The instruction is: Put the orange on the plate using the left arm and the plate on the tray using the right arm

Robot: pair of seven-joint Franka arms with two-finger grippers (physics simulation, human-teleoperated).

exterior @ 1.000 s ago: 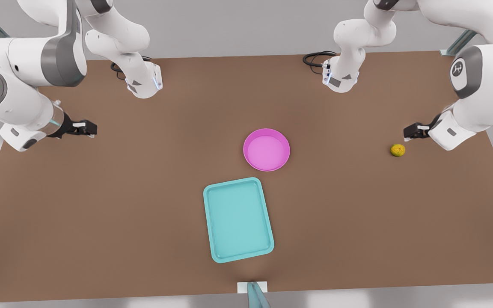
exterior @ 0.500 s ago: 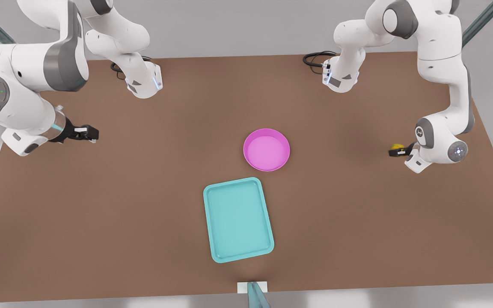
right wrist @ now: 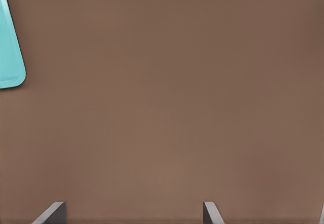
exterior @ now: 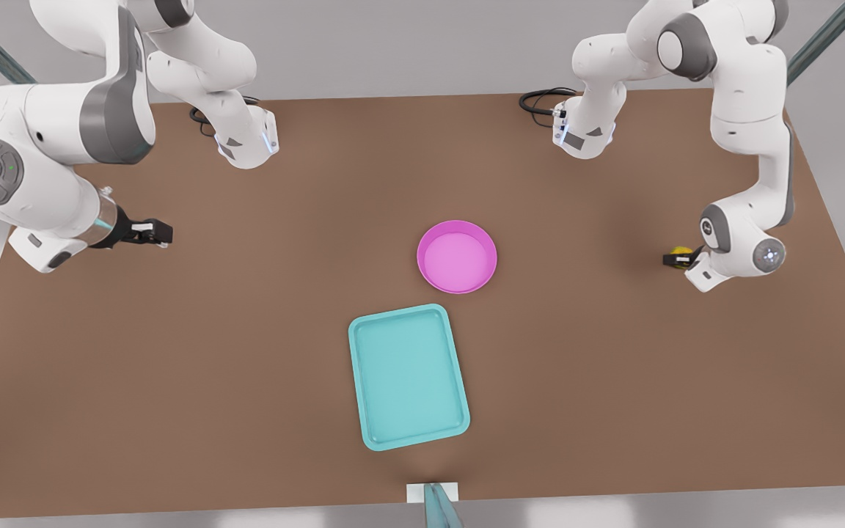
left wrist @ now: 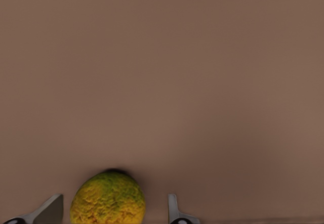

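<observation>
A brown table (exterior: 246, 352) is carrying everything, with grey floor showing past its edges and two white arm bases standing along its far edge. The orange (exterior: 680, 253) is lying near the table's edge at the front view's right, and the left gripper (exterior: 675, 259) is sitting down around it. In the left wrist view the fingers (left wrist: 174, 211) are spreading to either side of the orange (left wrist: 108, 197), with a gap on each side, not touching it. The plate (exterior: 457, 257) is resting near the table's middle, well apart from the orange. The tray (exterior: 408, 375) is lying just beside the plate, toward the near edge, not touching it. The right gripper (exterior: 152, 232) is hovering near the edge at the front view's left, waiting, its fingers (right wrist: 53, 213) spreading wide over bare table, with a corner of the tray (right wrist: 9, 57) in sight.
</observation>
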